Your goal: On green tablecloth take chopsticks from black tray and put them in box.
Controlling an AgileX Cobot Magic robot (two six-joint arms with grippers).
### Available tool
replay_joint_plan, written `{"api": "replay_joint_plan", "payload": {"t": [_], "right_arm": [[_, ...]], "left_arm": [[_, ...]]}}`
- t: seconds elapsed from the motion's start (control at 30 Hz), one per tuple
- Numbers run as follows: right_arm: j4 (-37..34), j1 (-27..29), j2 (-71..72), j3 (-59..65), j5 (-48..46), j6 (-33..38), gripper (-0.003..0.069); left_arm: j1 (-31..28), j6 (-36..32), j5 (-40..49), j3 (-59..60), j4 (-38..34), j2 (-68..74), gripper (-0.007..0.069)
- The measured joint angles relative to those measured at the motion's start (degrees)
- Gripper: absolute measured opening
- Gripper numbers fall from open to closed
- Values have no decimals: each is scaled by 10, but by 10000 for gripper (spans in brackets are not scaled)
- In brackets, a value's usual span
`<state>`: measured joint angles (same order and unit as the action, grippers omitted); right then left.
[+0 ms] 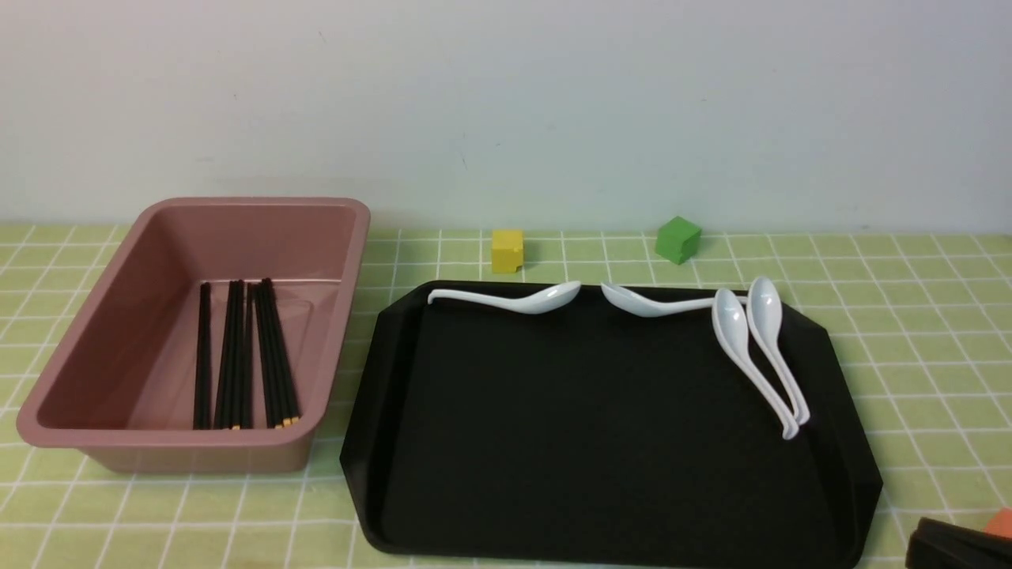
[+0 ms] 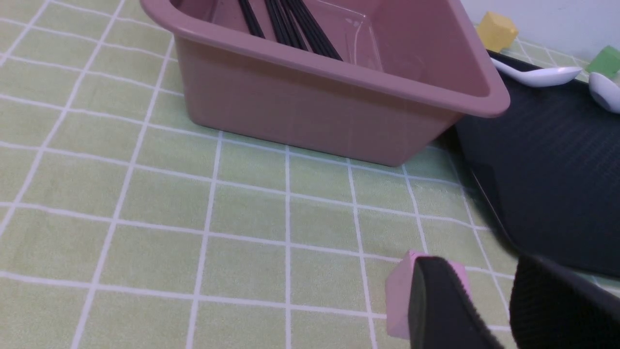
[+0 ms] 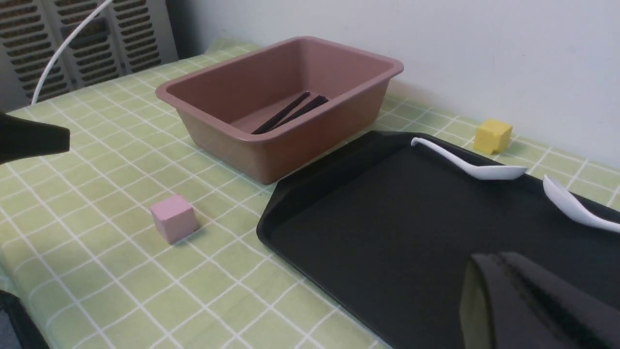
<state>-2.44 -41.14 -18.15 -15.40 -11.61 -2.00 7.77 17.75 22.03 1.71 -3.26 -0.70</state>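
Note:
Several black chopsticks [image 1: 245,356] with yellow tips lie side by side in the pink box [image 1: 95,316] at the left of the green tablecloth [image 1: 909,332]. They also show in the left wrist view [image 2: 290,24] and the right wrist view [image 3: 290,111]. The black tray [image 1: 601,442] holds only white spoons; no chopstick shows on it. My left gripper [image 2: 484,274] is open and empty, low over the cloth in front of the box. My right gripper [image 3: 503,264] is shut and empty in the air just off the tray's near right corner, and its tip shows in the front view [image 1: 949,547].
Four white spoons [image 1: 759,348] lie along the tray's far and right sides. A yellow cube [image 1: 507,251] and a green cube [image 1: 677,239] stand behind the tray. A pink cube [image 3: 173,218] sits on the cloth just behind a left finger [image 2: 436,300].

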Motion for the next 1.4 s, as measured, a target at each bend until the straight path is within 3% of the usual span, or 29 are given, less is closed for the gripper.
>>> {"api": "replay_joint_plan", "payload": {"t": [0.4,0.53,0.83,1.4], "right_arm": [[37,291,133,156,0,0,26],[38,355,180,168,-15,0,31],[40,378,187,166,-89,0,41],[40,378,187,165,-91,0,62]], "left_arm": [[0,0,0,0,0,0,239],[0,0,0,0,0,0,239],[0,0,0,0,0,0,239],[0,0,0,0,0,0,239]]}}
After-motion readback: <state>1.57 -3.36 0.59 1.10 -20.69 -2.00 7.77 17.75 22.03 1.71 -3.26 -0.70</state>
